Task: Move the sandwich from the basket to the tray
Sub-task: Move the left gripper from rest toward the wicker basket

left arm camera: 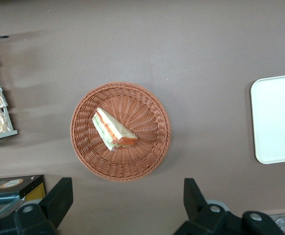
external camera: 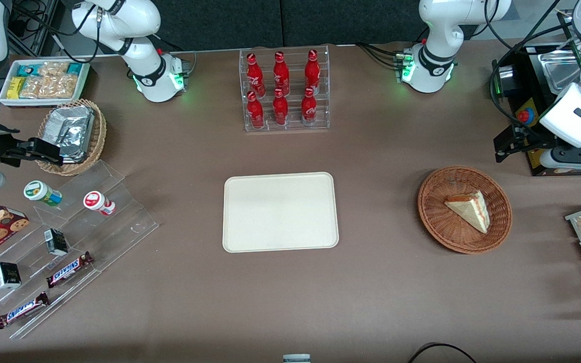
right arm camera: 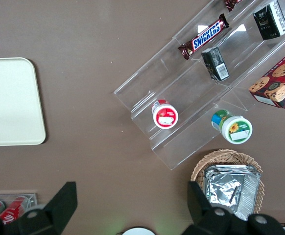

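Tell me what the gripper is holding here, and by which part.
Nothing. The gripper is open, raised above the table beside the basket; the sandwich lies untouched in the basket, and the tray holds nothing.

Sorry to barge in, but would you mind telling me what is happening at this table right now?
The working arm's gripper hangs open above the table, near the reddish-brown basket, and holds nothing. The sandwich lies in that basket, untouched. The cream tray, nearer the parked arm's end of the table, has nothing on it yet, so the move has not begun.
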`<move>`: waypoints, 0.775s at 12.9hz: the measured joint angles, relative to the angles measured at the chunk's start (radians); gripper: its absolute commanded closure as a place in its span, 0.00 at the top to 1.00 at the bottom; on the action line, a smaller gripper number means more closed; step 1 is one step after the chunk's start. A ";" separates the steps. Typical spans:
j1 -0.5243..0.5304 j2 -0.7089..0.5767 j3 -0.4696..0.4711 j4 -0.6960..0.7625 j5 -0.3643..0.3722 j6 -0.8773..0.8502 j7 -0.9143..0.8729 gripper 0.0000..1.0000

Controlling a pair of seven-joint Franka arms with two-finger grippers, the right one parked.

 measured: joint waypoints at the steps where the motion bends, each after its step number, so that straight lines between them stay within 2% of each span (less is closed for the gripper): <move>1: 0.002 0.001 0.005 0.000 0.000 -0.019 -0.002 1.00; 4: 0.043 0.039 0.052 -0.006 0.004 -0.068 -0.007 1.00; 6: 0.109 0.100 0.088 -0.024 0.004 -0.039 -0.007 1.00; 8: 0.168 0.132 0.098 -0.094 0.001 0.071 -0.038 1.00; 10: 0.192 0.129 0.099 -0.217 0.001 0.235 -0.192 1.00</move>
